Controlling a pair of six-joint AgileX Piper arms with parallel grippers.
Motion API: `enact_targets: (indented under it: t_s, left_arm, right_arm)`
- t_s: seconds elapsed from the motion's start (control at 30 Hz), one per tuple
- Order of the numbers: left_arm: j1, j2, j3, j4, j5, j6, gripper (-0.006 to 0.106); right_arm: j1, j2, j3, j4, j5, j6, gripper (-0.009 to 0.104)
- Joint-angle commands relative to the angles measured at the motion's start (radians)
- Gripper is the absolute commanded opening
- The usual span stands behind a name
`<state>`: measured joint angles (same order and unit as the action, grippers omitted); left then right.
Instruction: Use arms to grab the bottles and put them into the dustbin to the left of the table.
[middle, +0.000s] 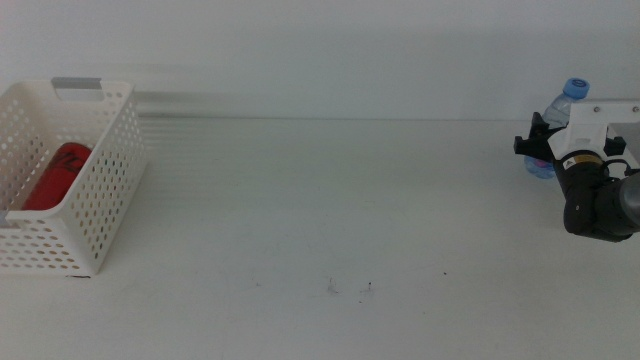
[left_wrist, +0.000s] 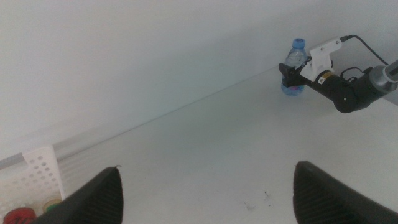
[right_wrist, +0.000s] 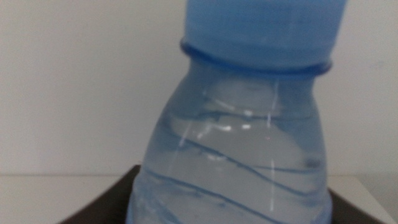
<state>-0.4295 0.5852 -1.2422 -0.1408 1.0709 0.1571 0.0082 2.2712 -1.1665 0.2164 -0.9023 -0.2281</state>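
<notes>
Right gripper (middle: 534, 147) is sitting at the far right of the table (middle: 330, 210), well apart from the dustbin (middle: 100, 200), jaws closing on either side of the water bottle (middle: 560, 110). Bottle is standing upright on the table, blue cap above the white gripper housing. Right wrist view is filling up with the bottle (right_wrist: 236, 155), dark jaws hugging its lower body on both sides, so it's pinching the bottle.

Left gripper (left_wrist: 205, 193) is hanging above the table near the dustbin (left_wrist: 37, 168), jaws spread wide, holding nothing.

Red can (middle: 55, 175) is lying inside the dustbin. Left wrist view is also showing a bit of something yellowish beside the red can (left_wrist: 18, 216); can't tell what.
</notes>
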Motion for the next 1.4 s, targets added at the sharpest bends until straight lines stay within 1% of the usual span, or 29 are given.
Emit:
enact_targets:
  t_s: [0.0,0.03,0.07,0.13,0.2,0.23,0.3,0.33,0.4,0.47,0.53,0.6,0.73,0.93,0.97,1.03,1.07,1.13,1.2,1.27,1.3,1.37]
  left_arm:
    - [0.001,-0.003,-0.005,0.002,-0.013,-0.001,0.094]
    - [0.001,-0.003,-0.005,0.003,-0.013,0.000,0.094]
    - [0.001,-0.003,-0.005,0.003,-0.013,0.000,0.094]
    - [0.001,-0.003,-0.005,0.003,-0.013,0.000,0.094]
    - [0.001,-0.003,-0.005,0.003,-0.013,-0.001,0.094]
    - [0.001,-0.003,-0.005,0.003,-0.013,-0.001,0.094]
    - [0.001,-0.003,-0.005,0.003,-0.013,-0.001,0.094]
    - [0.001,-0.003,-0.005,0.003,-0.013,-0.001,0.094]
    - [0.001,-0.003,-0.005,0.003,-0.013,-0.001,0.094]
    - [0.001,-0.003,-0.005,0.003,-0.013,-0.001,0.094]
    - [0.001,-0.003,-0.005,0.003,-0.013,-0.001,0.094]
    - [0.001,-0.003,-0.005,0.003,-0.013,-0.001,0.094]
    - [0.001,-0.003,-0.005,0.003,-0.013,-0.001,0.094]
    - [0.001,-0.003,-0.005,0.003,-0.013,-0.001,0.094]
    - [0.001,-0.003,-0.005,0.003,-0.013,-0.001,0.094]
    - [0.001,-0.003,-0.005,0.003,-0.013,-0.001,0.094]
    - [0.001,-0.003,-0.005,0.003,-0.013,-0.001,0.094]
    - [0.001,-0.003,-0.005,0.003,-0.013,-0.001,0.094]
    - [0.001,-0.003,-0.005,0.003,-0.013,-0.001,0.094]
    - [0.001,-0.003,-0.005,0.003,-0.013,-0.001,0.094]
    - [0.001,-0.003,-0.005,0.003,-0.013,0.001,0.094]
    - [0.001,-0.003,-0.005,0.003,-0.013,0.001,0.094]
  right_arm:
    - [-0.008,-0.001,-0.007,-0.009,0.004,-0.018,-0.003]
    - [-0.008,-0.011,-0.007,-0.025,0.018,-0.013,-0.001]
    - [-0.003,-0.023,-0.007,-0.065,0.047,-0.004,0.000]
    - [0.021,-0.061,-0.007,-0.157,0.098,0.006,0.000]
    - [0.067,-0.116,-0.011,-0.265,0.142,0.023,-0.002]
    - [0.091,-0.138,-0.018,-0.295,0.154,0.052,-0.002]
    - [0.158,-0.181,-0.043,-0.354,0.182,0.164,-0.002]
    - [0.184,-0.193,-0.056,-0.398,0.202,0.220,-0.002]
    - [0.250,-0.197,-0.094,-0.511,0.214,0.355,-0.002]
    - [0.316,-0.183,-0.124,-0.587,0.214,0.448,-0.002]
    - [0.374,-0.158,-0.154,-0.603,0.204,0.471,-0.002]
    - [0.428,-0.121,-0.190,-0.603,0.200,0.471,-0.002]
    - [0.500,-0.043,-0.255,-0.608,0.202,0.471,-0.002]
    - [0.540,0.013,-0.296,-0.608,0.200,0.465,-0.002]
    - [0.540,0.017,-0.296,-0.608,0.200,0.465,0.000]
    - [0.540,0.020,-0.296,-0.608,0.203,0.465,0.008]
    - [0.540,0.020,-0.294,-0.608,0.203,0.463,0.016]
    - [0.540,0.020,-0.294,-0.613,0.203,0.463,0.035]
    - [0.540,0.020,-0.294,-0.615,0.203,0.463,0.061]
    - [0.540,0.020,-0.294,-0.626,0.203,0.474,0.083]
    - [0.540,0.020,-0.294,-0.633,0.203,0.490,0.091]
    - [0.540,0.018,-0.294,-0.646,0.207,0.536,0.093]
